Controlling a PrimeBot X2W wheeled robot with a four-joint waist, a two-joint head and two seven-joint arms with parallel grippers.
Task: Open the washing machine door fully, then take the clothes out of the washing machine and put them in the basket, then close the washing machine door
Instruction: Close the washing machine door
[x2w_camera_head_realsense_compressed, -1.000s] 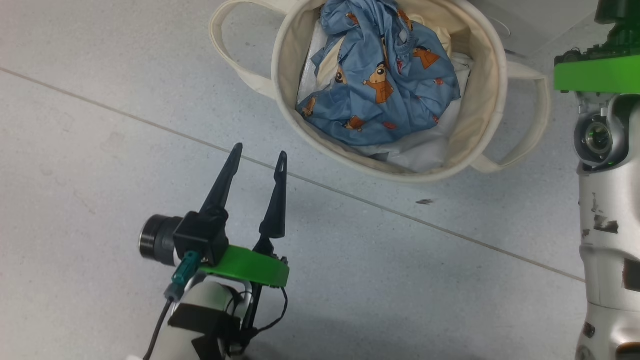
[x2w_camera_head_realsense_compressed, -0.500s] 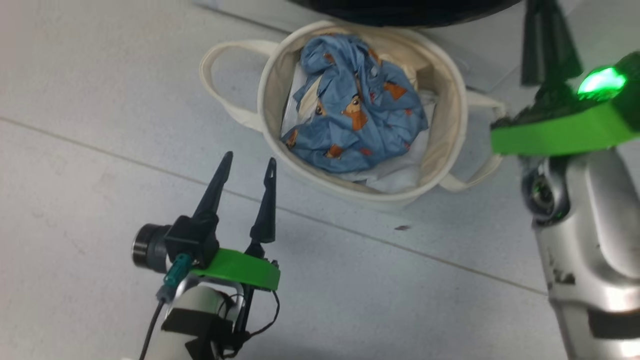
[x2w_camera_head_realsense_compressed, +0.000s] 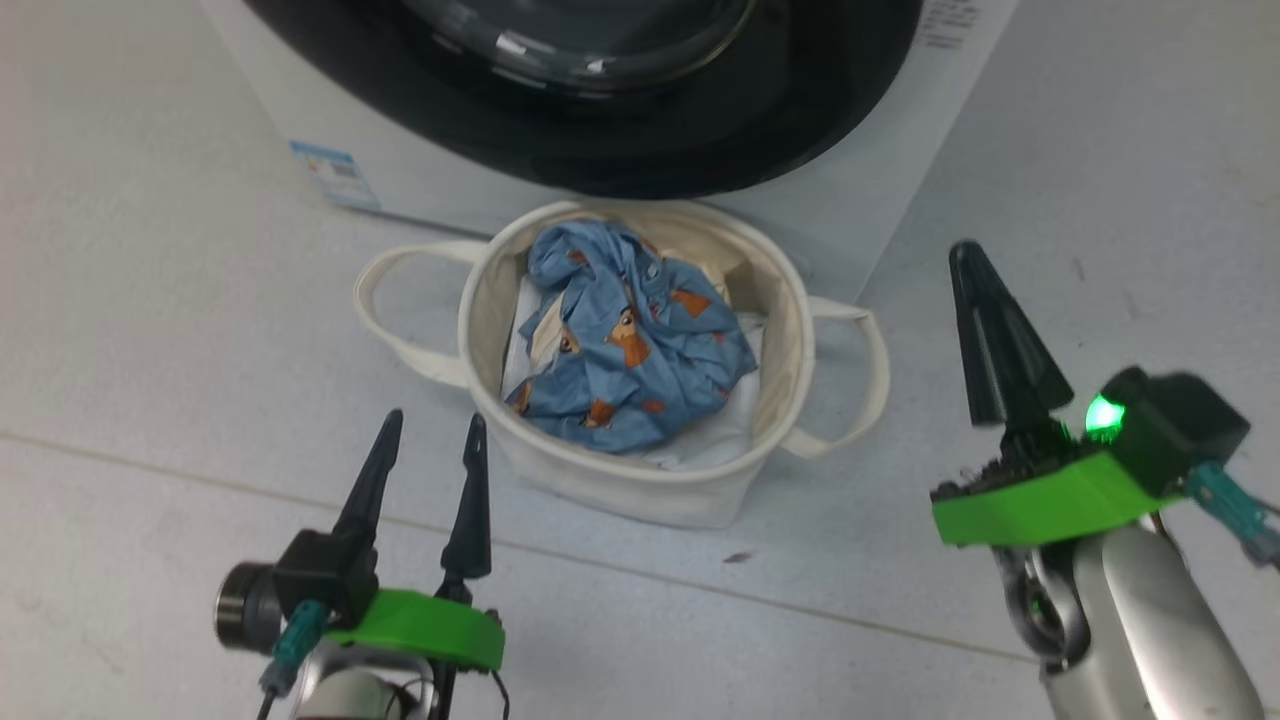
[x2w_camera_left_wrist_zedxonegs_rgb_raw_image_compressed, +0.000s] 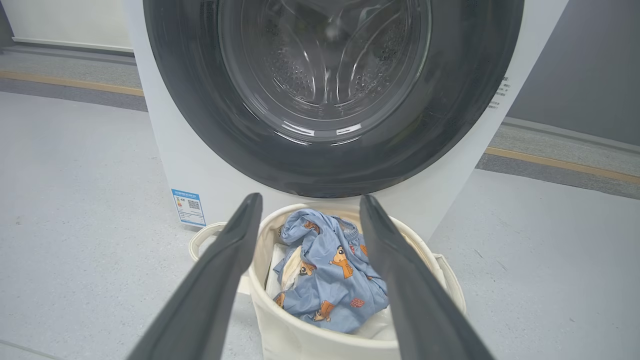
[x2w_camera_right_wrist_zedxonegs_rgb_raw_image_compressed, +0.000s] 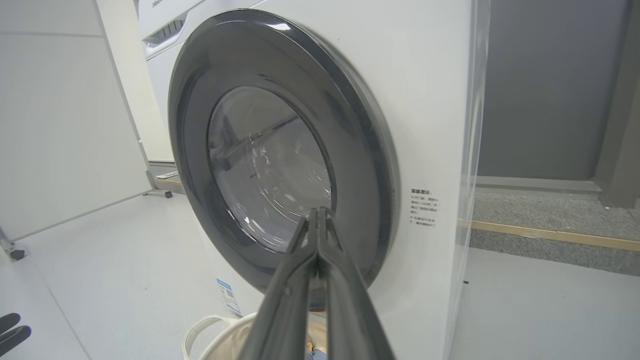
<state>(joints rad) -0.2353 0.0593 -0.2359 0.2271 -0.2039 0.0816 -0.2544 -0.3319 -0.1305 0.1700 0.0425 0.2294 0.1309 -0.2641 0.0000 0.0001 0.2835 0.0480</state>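
Washing machine door (x2w_camera_right_wrist_zedxonegs_rgb_raw_image_compressed: 280, 155) is found flush, straight ahead of right jaws, pressed together, empty; left jaws are held wide, empty.

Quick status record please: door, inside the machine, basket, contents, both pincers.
door: washing machine door looks shut against the washing machine
inside: no garment seen through the glass
basket: basket on the floor, directly in front of the machine
contents: clothes, blue animal-print piece on top, white fabric beneath
left: left pincer open, holding nothing
right: right pincer shut, holding nothing
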